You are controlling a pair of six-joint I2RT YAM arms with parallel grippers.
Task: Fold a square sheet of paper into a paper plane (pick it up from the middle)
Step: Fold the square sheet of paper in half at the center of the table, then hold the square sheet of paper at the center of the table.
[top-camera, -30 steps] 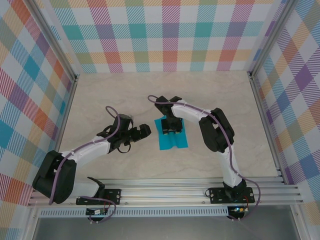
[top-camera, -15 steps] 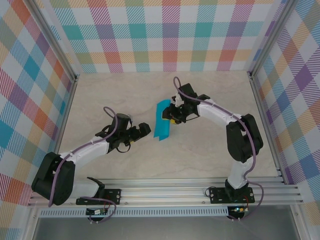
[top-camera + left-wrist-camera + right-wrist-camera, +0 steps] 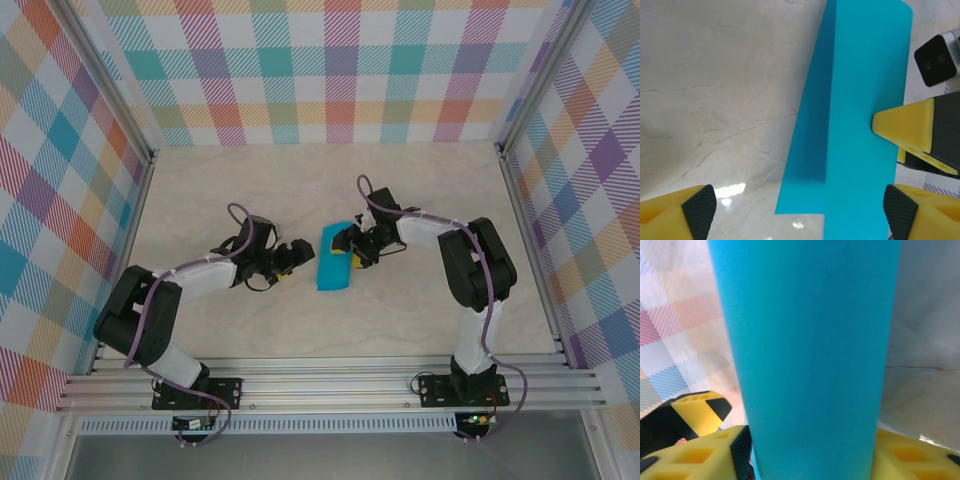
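Left arm reaches in low across the pale marbled counter [image 3: 200,190]. Left claw [image 3: 290,255] sits just left of the sheet of paper [image 3: 332,262]. Its wrist view shows its two black-padded fingers [image 3: 696,212] standing wide apart, gripping nothing, with the near end of the sheet lying between them and clear of both pads. The sheet is teal and folded into a narrow long strip. It lies at mid-counter between the two claws, long axis running away from the arm bases. A lengthwise crease divides it, and the left face is darker than the right. Right claw [image 3: 355,250] meets the strip at its right edge near the middle of its length, one yellow finger [image 3: 902,125] touching the paper. In the right wrist view the strip rises up the middle between that claw's yellow fingers [image 3: 700,457]. Whether they pinch the paper or merely flank it, I cannot tell.
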